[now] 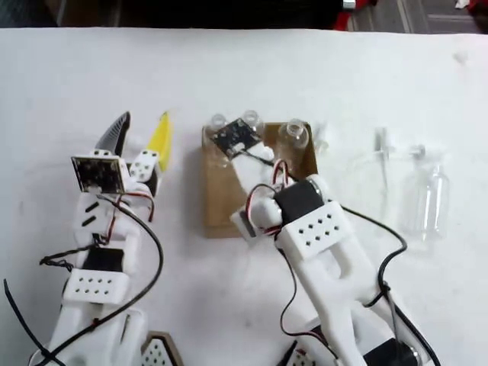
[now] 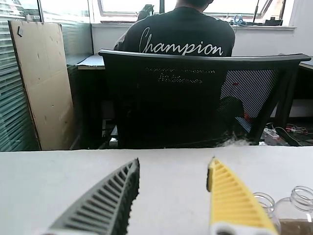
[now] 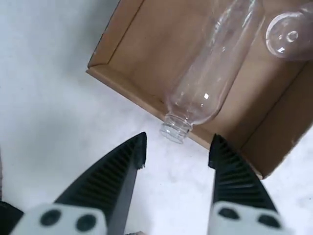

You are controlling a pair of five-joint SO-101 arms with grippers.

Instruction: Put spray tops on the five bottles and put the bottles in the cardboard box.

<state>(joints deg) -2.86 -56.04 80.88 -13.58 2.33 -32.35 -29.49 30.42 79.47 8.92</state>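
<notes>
So the cardboard box [image 1: 217,206] sits a bit right of centre in the high view, flat on the white worktop [image 1: 305,69]. There are clear bottles lying in it, and three open necks poke out over its upper edge: one at the left [image 1: 217,120], one in the middle [image 1: 252,118] and one at the right [image 1: 293,130]. None of them has a spray top on that I can see. In the right wrist view one bottle [image 3: 215,68] lies in the box with its bare neck hanging just over the rim, and the round end of a second one [image 3: 288,34] is beside it.

Another bottle [image 1: 427,202] lies on its own on the worktop, well to the right of the box. Just above and left of it there are what look like loose spray tops [image 1: 380,149] with thin tubes, pretty faint against the white.

The right arm [image 1: 320,229] reaches up from the lower edge and hangs over the box. The right gripper [image 3: 178,140] has its black fingers [image 3: 117,176] spread wide with nothing between them, tips just short of that bare neck.

The left gripper [image 1: 145,116] is left of the box, apart from it, with one grey finger [image 1: 114,133] and one yellow finger [image 1: 161,141], also wide open and empty. From its own camera you can see the bottle necks [image 2: 266,200] just past the yellow finger.
</notes>
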